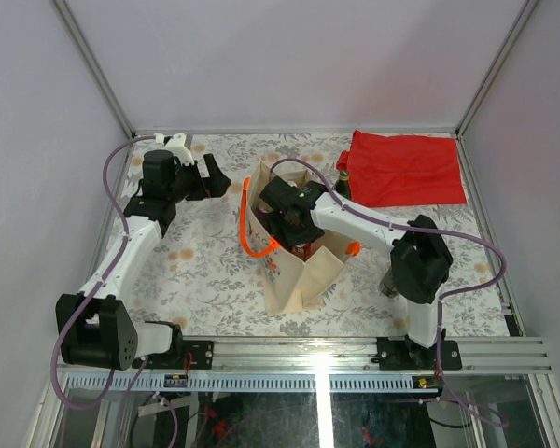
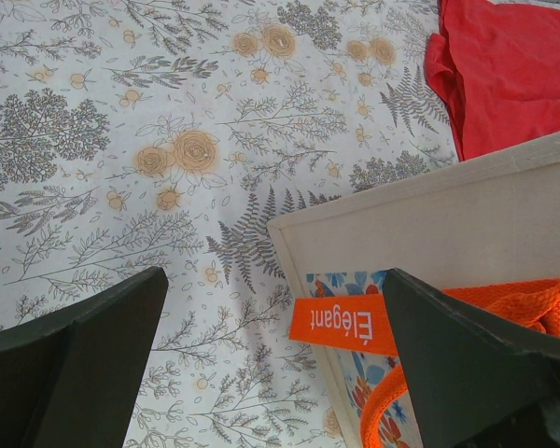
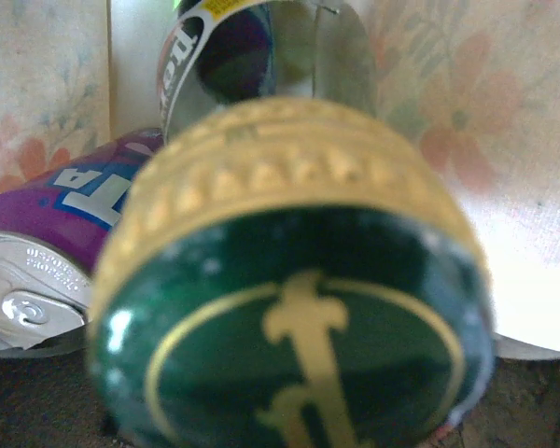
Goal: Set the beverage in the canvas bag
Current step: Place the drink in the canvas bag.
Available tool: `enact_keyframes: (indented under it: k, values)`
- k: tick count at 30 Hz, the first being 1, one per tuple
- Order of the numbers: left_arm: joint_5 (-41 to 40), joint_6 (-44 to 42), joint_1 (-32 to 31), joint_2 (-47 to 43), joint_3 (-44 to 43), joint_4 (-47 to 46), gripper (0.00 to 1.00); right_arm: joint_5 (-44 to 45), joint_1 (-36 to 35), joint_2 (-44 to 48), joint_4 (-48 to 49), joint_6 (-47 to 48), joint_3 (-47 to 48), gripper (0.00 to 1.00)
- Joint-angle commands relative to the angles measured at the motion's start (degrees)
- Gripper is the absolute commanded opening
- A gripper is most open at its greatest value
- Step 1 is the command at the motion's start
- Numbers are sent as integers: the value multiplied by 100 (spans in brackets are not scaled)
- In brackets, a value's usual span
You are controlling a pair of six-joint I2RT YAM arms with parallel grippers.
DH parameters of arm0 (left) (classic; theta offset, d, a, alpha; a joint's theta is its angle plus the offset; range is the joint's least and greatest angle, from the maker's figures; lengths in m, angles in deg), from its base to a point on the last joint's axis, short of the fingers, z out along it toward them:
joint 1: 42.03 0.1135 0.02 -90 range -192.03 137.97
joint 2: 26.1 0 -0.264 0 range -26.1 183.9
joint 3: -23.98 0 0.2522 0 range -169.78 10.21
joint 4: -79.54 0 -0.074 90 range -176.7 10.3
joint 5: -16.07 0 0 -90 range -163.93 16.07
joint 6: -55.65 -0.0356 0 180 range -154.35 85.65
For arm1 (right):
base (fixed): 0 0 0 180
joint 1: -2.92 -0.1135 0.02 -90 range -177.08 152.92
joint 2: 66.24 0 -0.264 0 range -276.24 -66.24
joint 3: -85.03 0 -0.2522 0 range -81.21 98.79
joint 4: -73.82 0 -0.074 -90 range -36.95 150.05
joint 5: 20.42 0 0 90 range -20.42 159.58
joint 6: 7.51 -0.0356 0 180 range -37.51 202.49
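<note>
right claw (image 1: 297, 229) down inside canvas bag (image 1: 303, 280), grip cannot tell | left claw (image 2: 275, 280) apart, arm outstretched

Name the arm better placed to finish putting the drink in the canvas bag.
Right. The right gripper is down inside the canvas bag, with a green-capped bottle right under its camera. The left gripper hangs open over the tablecloth, outside the bag.

Two cans (image 3: 47, 233) (image 3: 252, 47), one bag (image 1: 299, 280), one cloth (image 1: 406, 168)
</note>
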State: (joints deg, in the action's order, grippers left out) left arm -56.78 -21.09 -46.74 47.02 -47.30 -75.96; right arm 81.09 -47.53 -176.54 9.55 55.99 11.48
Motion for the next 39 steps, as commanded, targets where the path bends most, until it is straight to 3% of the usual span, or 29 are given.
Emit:
enact_keyframes:
  k: [1, 19, 26, 39]
  values:
    - [-54, -49, 37, -82, -143, -75, 100, -443, 1, 195, 779, 24, -141, 69]
    - [19, -16, 38, -127, -119, -74, 100, -372, 3, 277, 327, 115, 166, 80]
    - [27, -3, 35, -106, -128, -98, 100, -145, 2, 373, 25, 137, 793, 87]
    - [33, -12, 39, -101, -127, -103, 100, 84, 2, 481, -181, 98, 1068, 90]
